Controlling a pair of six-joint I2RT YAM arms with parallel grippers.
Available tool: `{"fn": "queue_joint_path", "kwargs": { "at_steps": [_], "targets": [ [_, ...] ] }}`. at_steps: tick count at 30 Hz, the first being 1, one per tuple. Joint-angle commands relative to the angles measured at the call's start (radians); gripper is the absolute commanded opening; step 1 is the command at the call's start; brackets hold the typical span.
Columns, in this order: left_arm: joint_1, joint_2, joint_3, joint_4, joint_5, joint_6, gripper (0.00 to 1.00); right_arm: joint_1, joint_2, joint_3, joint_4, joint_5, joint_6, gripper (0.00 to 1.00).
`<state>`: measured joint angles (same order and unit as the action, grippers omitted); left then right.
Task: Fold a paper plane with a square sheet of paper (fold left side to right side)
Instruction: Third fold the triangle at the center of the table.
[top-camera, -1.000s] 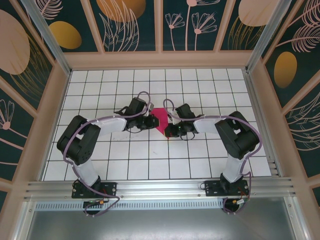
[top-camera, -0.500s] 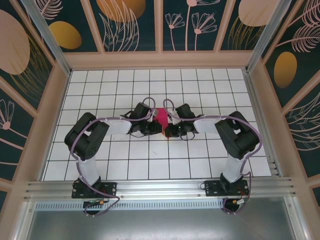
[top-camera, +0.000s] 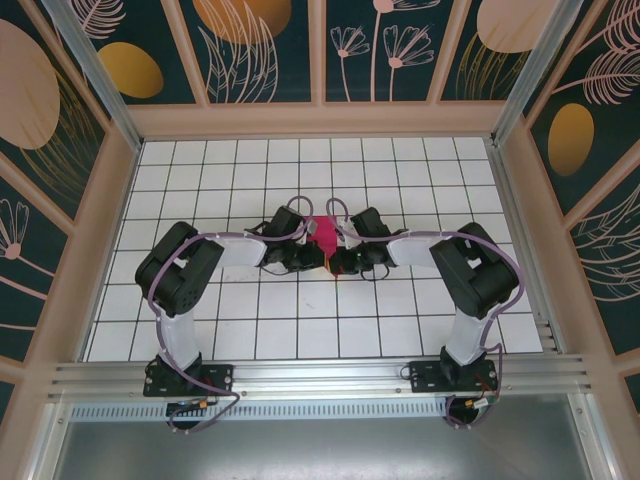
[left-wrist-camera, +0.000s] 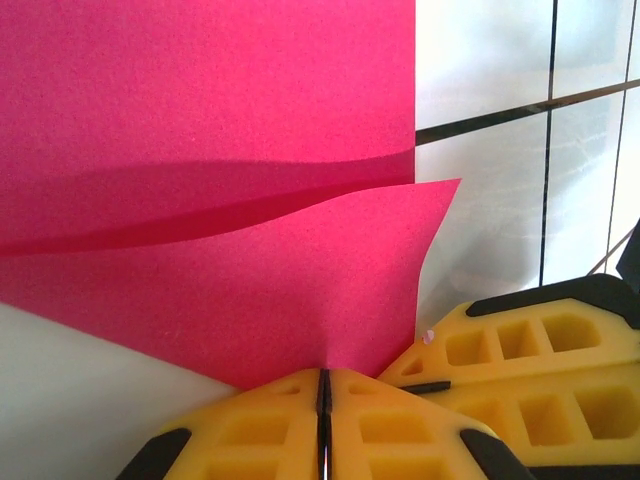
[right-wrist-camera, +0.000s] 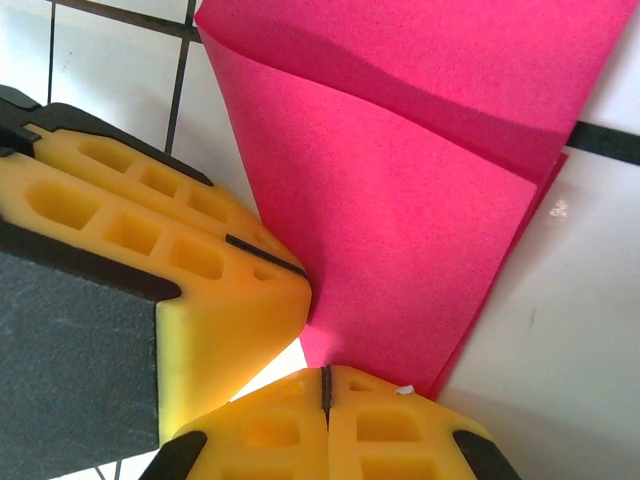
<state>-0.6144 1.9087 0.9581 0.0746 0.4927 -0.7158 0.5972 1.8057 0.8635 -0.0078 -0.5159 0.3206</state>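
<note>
- My left tool (left-wrist-camera: 322, 378) is pinched tight on the square sheet of paper (left-wrist-camera: 200, 150), whose magenta upper layer bows above the lower one.
- My right tool (right-wrist-camera: 325, 375) is clamped on the sheet's narrow tip, just beside the left tool.
- The sheet lies mid-tabletop (top-camera: 200, 180), well apart from every edge.

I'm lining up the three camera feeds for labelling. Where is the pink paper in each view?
Top external: pink paper at the centre of the white table.
Left wrist: pink paper across upper left and centre, its near corner pinched in the left gripper.
Right wrist: pink paper from upper right tapering down into the right gripper.
Shared landmark: the table's black grid lines.
</note>
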Motion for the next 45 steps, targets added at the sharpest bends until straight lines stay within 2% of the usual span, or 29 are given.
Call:
{"fn": "queue_joint_path", "kwargs": {
  "at_steps": [1, 21, 25, 28, 32, 37, 40, 45],
  "targets": [
    [0.048, 0.046, 0.009, -0.037, -0.14, 0.021, 0.12, -0.002, 0.064, -0.026, -0.106, 0.131, -0.017, 0.03],
    [0.168, 0.051, 0.117, -0.131, -0.221, 0.1, 0.14, -0.001, 0.073, -0.041, -0.09, 0.117, -0.01, 0.03],
    [0.182, -0.012, 0.114, -0.145, -0.227, 0.114, 0.2, -0.004, 0.044, -0.049, -0.058, 0.108, -0.011, 0.03],
    [0.183, -0.084, 0.087, -0.144, -0.227, 0.113, 0.29, -0.007, 0.003, -0.046, -0.023, 0.09, -0.023, 0.06],
    [0.183, -0.166, 0.021, -0.085, -0.158, 0.073, 0.42, -0.01, -0.056, -0.013, -0.018, 0.085, -0.051, 0.13],
    [0.18, -0.188, -0.084, 0.05, -0.035, -0.003, 0.49, -0.026, -0.136, -0.004, -0.005, 0.106, -0.074, 0.28],
    [0.177, -0.189, -0.104, 0.091, -0.013, -0.025, 0.53, -0.038, -0.155, 0.0, -0.008, 0.13, -0.087, 0.36],
    [0.163, -0.143, -0.098, 0.135, 0.017, -0.049, 0.57, -0.044, -0.117, 0.043, -0.013, 0.111, -0.101, 0.39]
  ]
}}
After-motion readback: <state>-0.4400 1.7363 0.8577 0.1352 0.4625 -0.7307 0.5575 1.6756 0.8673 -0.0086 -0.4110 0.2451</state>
